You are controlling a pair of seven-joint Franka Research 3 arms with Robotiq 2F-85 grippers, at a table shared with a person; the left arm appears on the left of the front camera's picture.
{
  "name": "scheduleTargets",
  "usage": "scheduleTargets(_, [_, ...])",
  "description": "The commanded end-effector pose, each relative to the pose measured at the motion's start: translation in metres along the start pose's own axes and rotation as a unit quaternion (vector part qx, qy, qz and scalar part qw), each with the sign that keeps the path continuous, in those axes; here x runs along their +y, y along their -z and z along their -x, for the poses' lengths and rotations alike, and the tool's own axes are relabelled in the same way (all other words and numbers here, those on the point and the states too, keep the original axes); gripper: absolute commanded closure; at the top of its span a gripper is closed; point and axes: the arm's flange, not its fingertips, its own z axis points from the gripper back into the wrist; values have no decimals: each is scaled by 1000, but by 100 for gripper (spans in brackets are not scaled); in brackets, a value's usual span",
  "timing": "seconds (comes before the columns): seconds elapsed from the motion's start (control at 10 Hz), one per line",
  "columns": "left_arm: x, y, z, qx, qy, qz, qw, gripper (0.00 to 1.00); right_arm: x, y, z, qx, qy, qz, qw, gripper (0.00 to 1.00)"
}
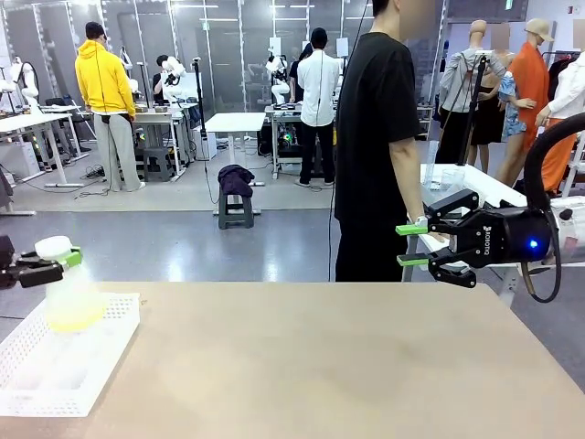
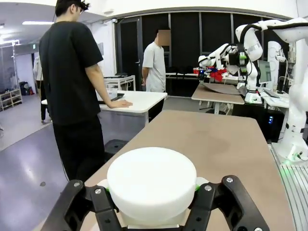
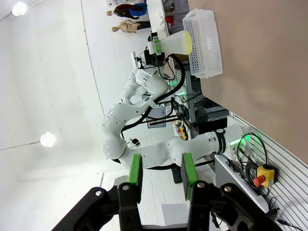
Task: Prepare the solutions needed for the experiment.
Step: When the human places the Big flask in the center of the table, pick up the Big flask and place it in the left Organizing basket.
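Observation:
A translucent conical flask (image 1: 71, 297) with a white round cap (image 1: 53, 245) holds the solutions (image 1: 75, 316), a shallow pale yellow layer at its bottom. My left gripper (image 1: 41, 268) is shut on the flask's neck just under the cap, over the far corner of the white perforated tray (image 1: 55, 375). In the left wrist view the cap (image 2: 150, 185) sits between my left gripper's (image 2: 150, 202) black fingers. My right gripper (image 1: 408, 245) hovers high at the table's right side, pointing left, open with nothing between its green pads (image 3: 136, 175). The right wrist view shows the flask (image 3: 175, 43) far off.
A person in black (image 1: 375, 137) stands at the far side, one hand resting on a white side table (image 1: 475, 187). The tan tabletop (image 1: 320, 357) stretches bare between tray and right gripper. In the right wrist view the tray (image 3: 204, 43) lies at the table's edge.

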Motion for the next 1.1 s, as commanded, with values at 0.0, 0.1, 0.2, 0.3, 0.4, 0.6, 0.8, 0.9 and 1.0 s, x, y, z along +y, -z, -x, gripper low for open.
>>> scheduleTargets(0.0, [7, 1, 17, 21, 0, -5, 1000, 100, 2, 1, 1, 1, -1, -7, 1000, 57])
scheduleTargets(0.1, [10, -1, 27, 21, -6, -5, 1000, 100, 2, 1, 1, 1, -1, -7, 1000, 57])
scheduleTargets(0.2, [10, -2, 37, 26, -10, -9, 1000, 100, 2, 1, 1, 1, -1, -7, 1000, 57])
scheduleTargets(0.3, [12, -4, 46, 28, -19, -11, 999, 100, 2, 1, 1, 1, -1, -7, 1000, 57])
scheduleTargets(0.4, [14, -5, 57, 35, -27, -9, 999, 100, 2, 1, 1, 1, -1, -7, 1000, 57])
scheduleTargets(0.6, [17, -4, 74, 39, -31, -6, 999, 100, 2, 1, 1, 1, -1, -7, 1000, 57])
scheduleTargets(0.8, [17, -3, 88, 35, -25, -1, 999, 100, 2, 1, 1, 1, -1, -7, 1000, 57])
scheduleTargets(0.9, [17, -2, 94, 33, -27, -5, 999, 100, 2, 1, 1, 1, -1, -7, 1000, 57])
scheduleTargets(1.0, [17, -3, 100, 36, -27, -5, 999, 100, 2, 1, 1, 1, -1, -7, 1000, 57])
